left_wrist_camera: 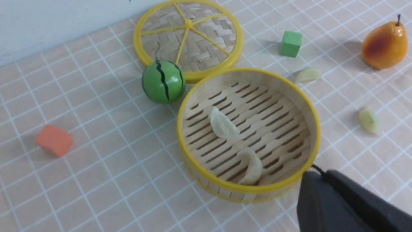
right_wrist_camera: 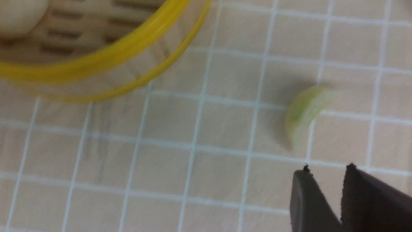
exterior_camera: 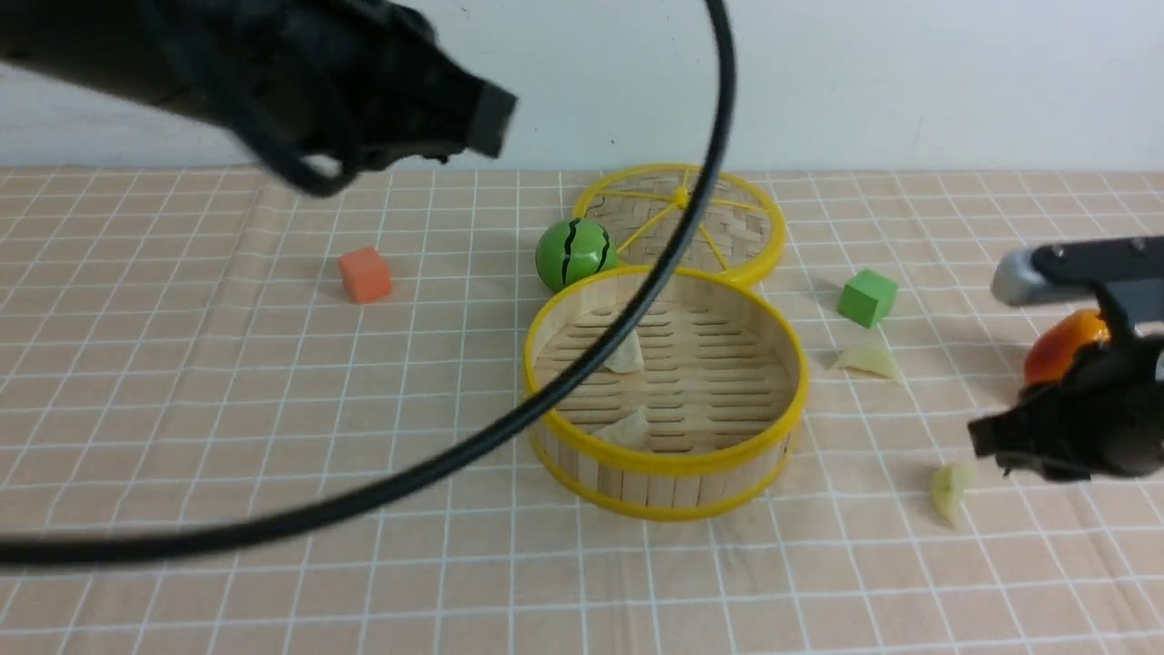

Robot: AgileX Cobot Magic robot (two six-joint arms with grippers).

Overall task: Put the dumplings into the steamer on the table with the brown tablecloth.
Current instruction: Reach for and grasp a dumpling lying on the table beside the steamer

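The steamer (exterior_camera: 668, 466) stands mid-table on the brown tablecloth (exterior_camera: 227, 391). Two cream dumplings (left_wrist_camera: 223, 125) (left_wrist_camera: 251, 166) lie on its slatted floor. Two pale green dumplings rest on the cloth to its right, one near the green cube (exterior_camera: 870, 360) and one nearer the front (exterior_camera: 948, 489). My right gripper (right_wrist_camera: 326, 169) hovers open just short of that front dumpling (right_wrist_camera: 304, 113), nothing between its fingers. My left gripper (left_wrist_camera: 317, 175) is shut and empty, raised beside the steamer's rim (left_wrist_camera: 317, 129); in the front view it hangs high at the upper left (exterior_camera: 496, 118).
The flat woven lid (exterior_camera: 682, 223) lies behind the steamer, with a green watermelon ball (exterior_camera: 573, 253) against it. An orange cube (exterior_camera: 365, 274) sits left, a green cube (exterior_camera: 867, 297) and a pear (exterior_camera: 1059, 346) right. A black cable (exterior_camera: 509, 428) loops across the front view.
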